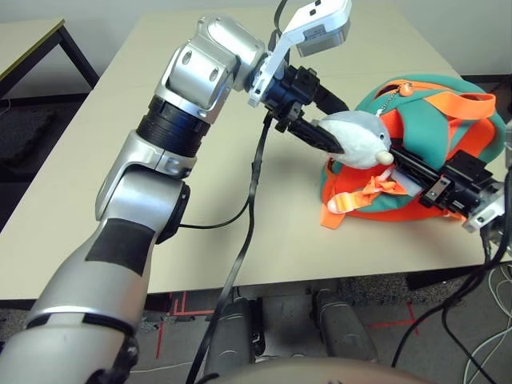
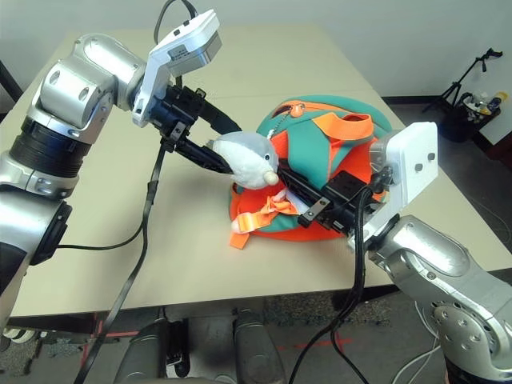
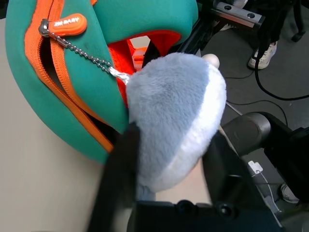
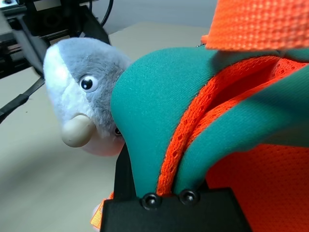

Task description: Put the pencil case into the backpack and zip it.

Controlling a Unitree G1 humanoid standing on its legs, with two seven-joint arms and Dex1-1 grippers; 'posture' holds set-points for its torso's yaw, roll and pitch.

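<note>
The teal and orange backpack (image 1: 432, 120) lies on the table's right side. Its grey-white plush fish (image 1: 360, 142) hangs from a bead chain at the orange zipper pull (image 3: 65, 24), beside which the zipper seam gapes. My left gripper (image 1: 332, 136) is closing on the plush fish (image 3: 174, 116), with one black finger on each side of it. Reaching in from the right, my right gripper (image 2: 292, 188) is shut on a teal fold of the backpack (image 4: 159, 96) near the orange straps. The pencil case is out of view.
The beige table (image 1: 120, 200) has bare surface to the left of the backpack. A black cable (image 1: 248, 216) hangs from my left wrist over the table's front edge. Another table (image 1: 32, 40) stands at the back left, and a tripod (image 2: 472, 72) at the far right.
</note>
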